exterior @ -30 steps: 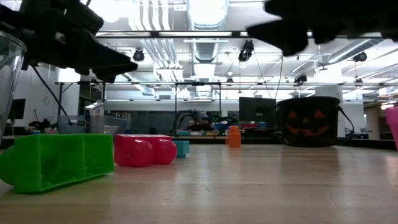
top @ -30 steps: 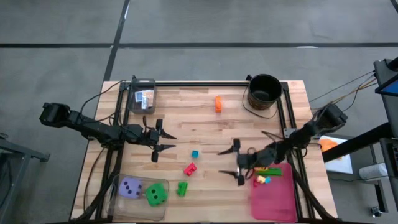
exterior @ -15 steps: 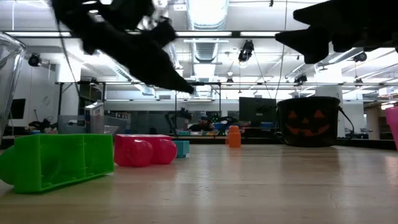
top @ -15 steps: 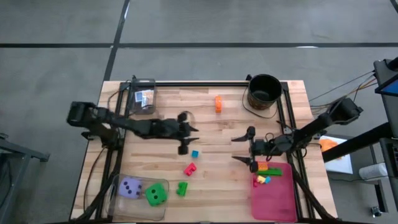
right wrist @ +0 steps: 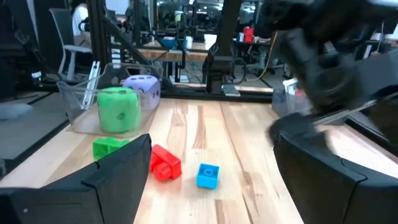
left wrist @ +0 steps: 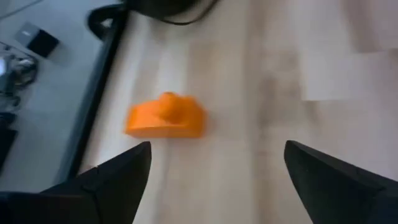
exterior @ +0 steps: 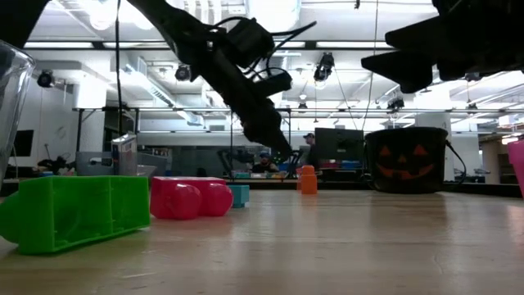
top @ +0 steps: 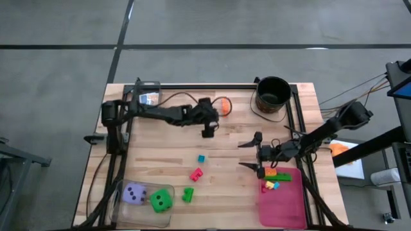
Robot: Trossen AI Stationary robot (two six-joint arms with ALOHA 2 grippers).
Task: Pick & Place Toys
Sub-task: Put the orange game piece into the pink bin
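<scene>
Orange plastic, a single brick [top: 224,104], lies near the table's far edge, just beyond the left gripper [top: 210,119], whose fingers [left wrist: 118,177] stand apart with nothing between them; the wrist view shows bare wood between the fingers and the brick. The black bucket [top: 273,94] stands to the brick's right at the far corner. Mid-table lie a teal brick [top: 201,158], a red brick [top: 195,174] and a green brick [top: 187,194], well apart from the orange one. A clear tub [top: 142,196] at the near left holds a purple die [top: 134,193] and a green die [top: 160,201]. The right gripper [top: 255,155] hovers spread and empty beside the pink tray [top: 282,202], which holds small bricks [top: 274,179].
</scene>
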